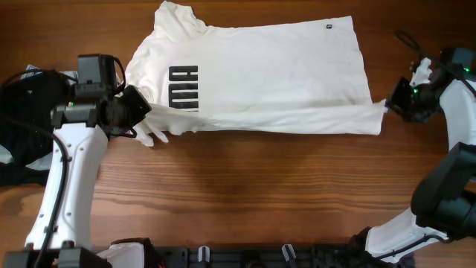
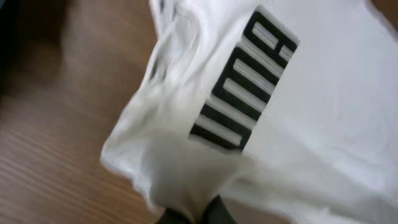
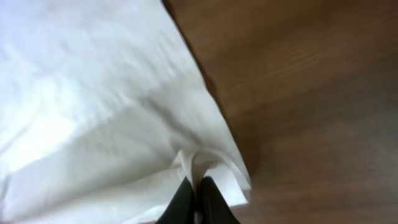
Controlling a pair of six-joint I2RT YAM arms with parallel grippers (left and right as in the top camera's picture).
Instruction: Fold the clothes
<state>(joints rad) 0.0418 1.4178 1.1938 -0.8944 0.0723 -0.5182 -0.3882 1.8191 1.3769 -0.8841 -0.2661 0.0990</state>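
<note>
The white T-shirt [image 1: 260, 71] with black block lettering [image 1: 183, 88] lies across the far half of the wooden table, its near long edge partly folded over. My left gripper [image 1: 140, 112] is shut on the shirt's near-left sleeve area; in the left wrist view the fabric [image 2: 186, 162] bunches into the jaws [image 2: 196, 214]. My right gripper [image 1: 393, 104] is shut on the shirt's near-right hem corner, which shows pinched between the black fingers [image 3: 196, 193] in the right wrist view, with the shirt [image 3: 87, 106] spreading out to the left.
A dark garment [image 1: 18, 126] lies at the table's left edge behind my left arm. Bare wooden table [image 1: 253, 193] stretches in front of the shirt. The arm bases stand along the near edge [image 1: 245, 257].
</note>
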